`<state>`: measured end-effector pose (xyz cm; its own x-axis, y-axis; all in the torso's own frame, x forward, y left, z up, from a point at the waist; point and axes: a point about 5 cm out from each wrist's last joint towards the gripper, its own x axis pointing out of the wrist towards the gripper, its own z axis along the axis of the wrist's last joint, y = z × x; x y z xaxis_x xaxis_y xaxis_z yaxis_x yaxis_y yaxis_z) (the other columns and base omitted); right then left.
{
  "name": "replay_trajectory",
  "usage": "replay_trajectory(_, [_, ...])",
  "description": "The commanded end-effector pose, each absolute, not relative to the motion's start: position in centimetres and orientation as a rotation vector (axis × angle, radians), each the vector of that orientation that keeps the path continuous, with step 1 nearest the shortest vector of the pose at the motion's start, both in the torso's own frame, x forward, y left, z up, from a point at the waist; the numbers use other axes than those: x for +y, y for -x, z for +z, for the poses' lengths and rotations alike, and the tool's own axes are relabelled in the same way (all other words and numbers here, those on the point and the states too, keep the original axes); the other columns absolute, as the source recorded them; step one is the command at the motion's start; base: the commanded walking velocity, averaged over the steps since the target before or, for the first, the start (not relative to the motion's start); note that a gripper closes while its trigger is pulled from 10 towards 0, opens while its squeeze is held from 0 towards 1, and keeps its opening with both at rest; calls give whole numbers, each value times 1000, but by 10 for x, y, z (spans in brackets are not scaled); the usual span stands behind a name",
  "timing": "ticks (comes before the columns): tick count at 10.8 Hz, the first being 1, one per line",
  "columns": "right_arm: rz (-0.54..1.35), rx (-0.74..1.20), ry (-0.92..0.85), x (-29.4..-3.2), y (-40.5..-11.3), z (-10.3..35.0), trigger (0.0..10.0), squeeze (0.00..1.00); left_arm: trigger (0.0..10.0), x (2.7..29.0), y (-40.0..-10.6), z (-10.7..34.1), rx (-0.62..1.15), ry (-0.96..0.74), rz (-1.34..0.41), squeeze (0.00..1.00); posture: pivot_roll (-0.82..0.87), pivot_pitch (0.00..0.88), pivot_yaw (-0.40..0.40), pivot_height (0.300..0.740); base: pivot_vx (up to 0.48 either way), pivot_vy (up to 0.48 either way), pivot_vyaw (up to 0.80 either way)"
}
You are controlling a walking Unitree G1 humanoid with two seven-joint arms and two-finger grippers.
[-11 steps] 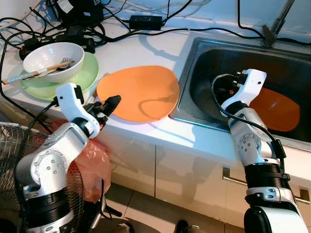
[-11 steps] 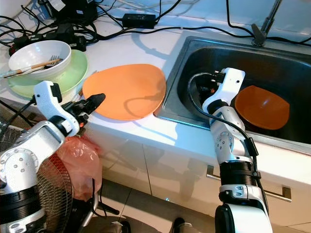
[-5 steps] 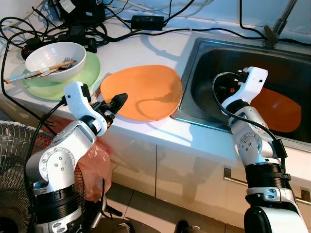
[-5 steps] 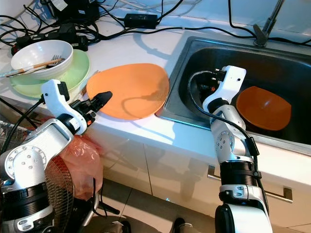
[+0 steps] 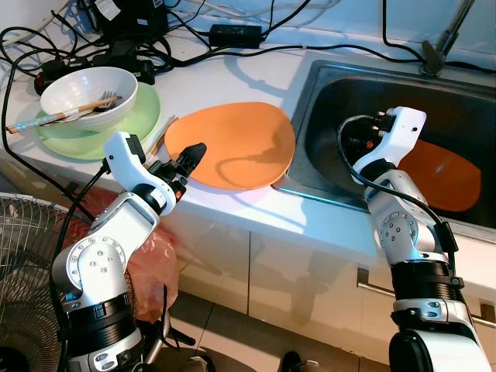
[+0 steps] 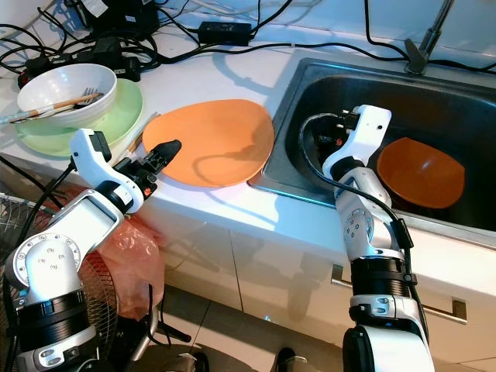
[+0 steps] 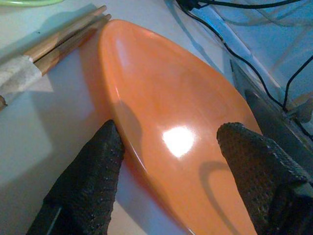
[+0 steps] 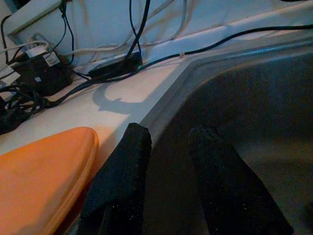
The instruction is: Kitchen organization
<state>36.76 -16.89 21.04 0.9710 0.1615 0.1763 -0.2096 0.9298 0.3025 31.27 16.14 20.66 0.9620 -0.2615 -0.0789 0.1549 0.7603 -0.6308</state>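
A big orange plate [image 5: 232,143] lies flat on the white counter beside the sink [image 5: 310,101]. My left gripper [image 5: 190,155] is open at its near left rim, and in the left wrist view the plate [image 7: 181,122] lies between the two fingers [image 7: 88,181]. A second orange plate [image 5: 438,174] lies in the sink. My right gripper [image 8: 168,132] is held above the sink by its left wall, fingers a little apart and holding nothing. A white bowl [image 5: 89,93] with chopsticks and a fork sits on a green plate [image 5: 136,124].
Loose chopsticks [image 7: 58,41] lie on the counter by the plate's left rim. Black cables and power bricks [image 5: 124,23] crowd the back of the counter. A faucet [image 5: 446,39] stands behind the sink. A wire fan [image 5: 23,256] and a pink bag [image 5: 151,256] are below left.
My left gripper has moved forward and right until its fingers straddle the orange plate's rim. The plate has edged slightly toward the sink. The right arm has stayed put.
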Motion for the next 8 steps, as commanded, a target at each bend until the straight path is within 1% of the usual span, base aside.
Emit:
replay_trajectory(1, [190,-153,-319,-169,-366,212,10000,0,5765,160,-313,189,259,676,-199,0,89,192,17,740,0,0,0])
replay_trajectory(2, [191,-152,-320,-169,-366,212,10000,0,0,160,-314,189,261,671,-200,0,90,191,18,740,0,0,0])
replay_trajectory(8, [196,-152,-323,-167,-366,212,10000,0,0,160,-313,194,245,657,-210,0,97,179,20,740,0,0,0])
